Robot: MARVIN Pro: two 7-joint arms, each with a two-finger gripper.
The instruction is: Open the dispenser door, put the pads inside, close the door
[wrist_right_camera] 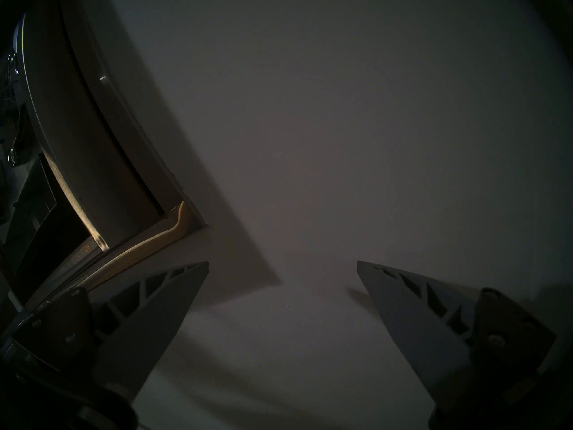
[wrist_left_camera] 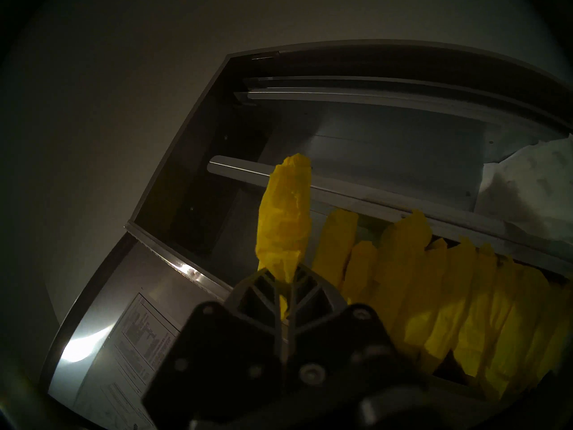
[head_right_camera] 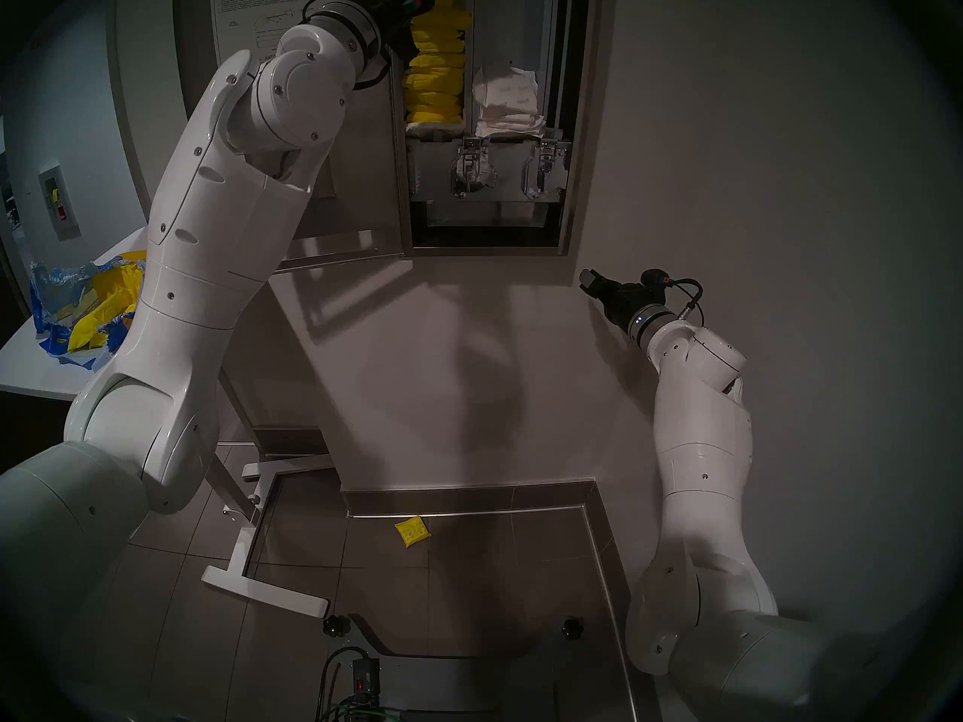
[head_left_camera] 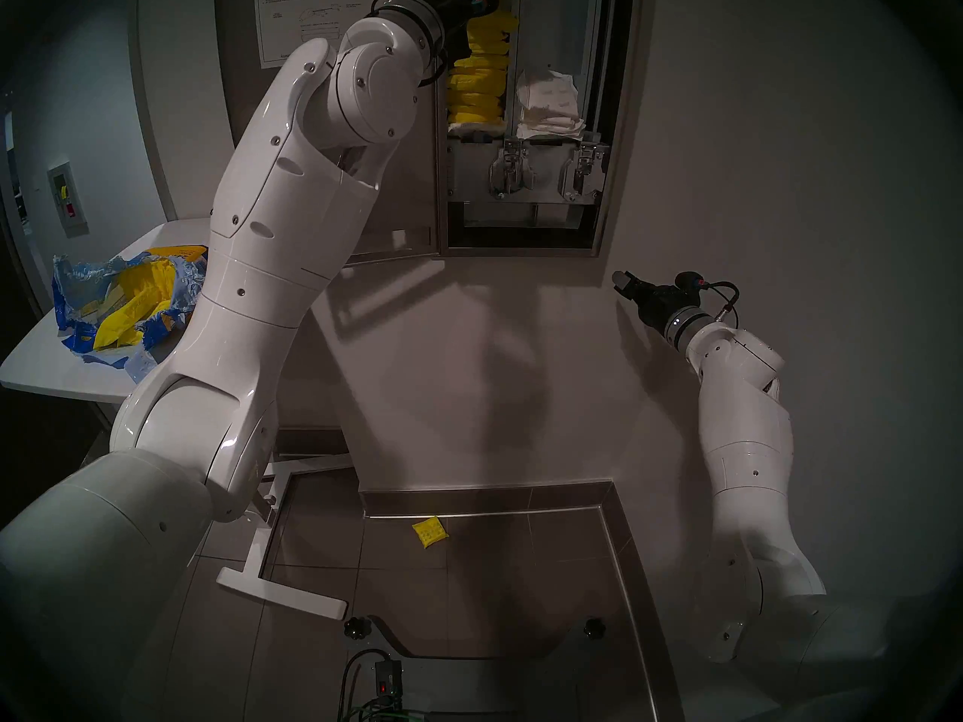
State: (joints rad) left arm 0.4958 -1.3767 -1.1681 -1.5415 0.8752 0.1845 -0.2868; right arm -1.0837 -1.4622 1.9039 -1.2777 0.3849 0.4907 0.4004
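Dispenser door point(head_left_camera: 396, 195) open — yellow pads point(head_left_camera: 477, 88) stacked inside

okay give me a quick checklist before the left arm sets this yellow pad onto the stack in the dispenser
1. Grip: left gripper shut on the held yellow pad, which sticks out past the fingertips. Ok.
2. Door: dispenser door swung open to the left, instruction sheet showing. Ok.
3. Room: open space above the stack of yellow pads in the left compartment. Ok.
4. Right compartment: white wrapped pads sit apart from the yellow stack. Ok.
5. Other arm: right gripper open, empty, below the cabinet by the wall. Ok.
6. Stray: one yellow pad on the floor. Ok.
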